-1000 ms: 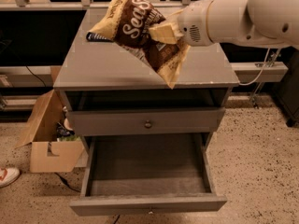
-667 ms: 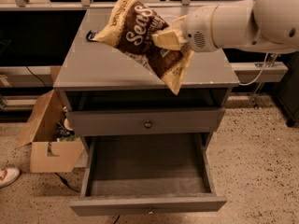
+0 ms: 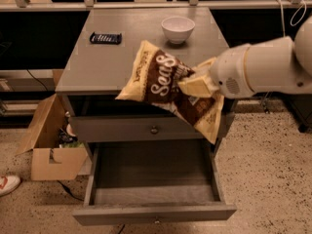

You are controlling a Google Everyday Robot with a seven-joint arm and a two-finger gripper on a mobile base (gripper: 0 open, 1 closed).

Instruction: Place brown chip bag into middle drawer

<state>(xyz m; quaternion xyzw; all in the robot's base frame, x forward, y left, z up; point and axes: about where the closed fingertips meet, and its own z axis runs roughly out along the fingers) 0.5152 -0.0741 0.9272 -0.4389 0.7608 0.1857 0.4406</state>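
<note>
My gripper [image 3: 197, 82] reaches in from the right and is shut on the brown chip bag [image 3: 165, 87]. The bag is dark brown with tan-yellow ends and white script. It hangs tilted in the air in front of the cabinet's top edge, over the closed drawer front with a round knob [image 3: 154, 129]. Below it the middle drawer [image 3: 151, 191] is pulled out, showing a bare grey floor and low side walls. The bag is above the drawer's back right part and does not touch it.
On the grey cabinet top [image 3: 102, 62] stand a white bowl [image 3: 177, 29] at the back and a small dark flat packet [image 3: 105, 37] at the back left. An open cardboard box [image 3: 51, 140] sits on the floor to the left. A shoe [image 3: 7, 183] shows at the left edge.
My gripper has carried the bag down and forward, from over the cabinet top to in front of its edge above the open drawer. The bowl and packet now show.
</note>
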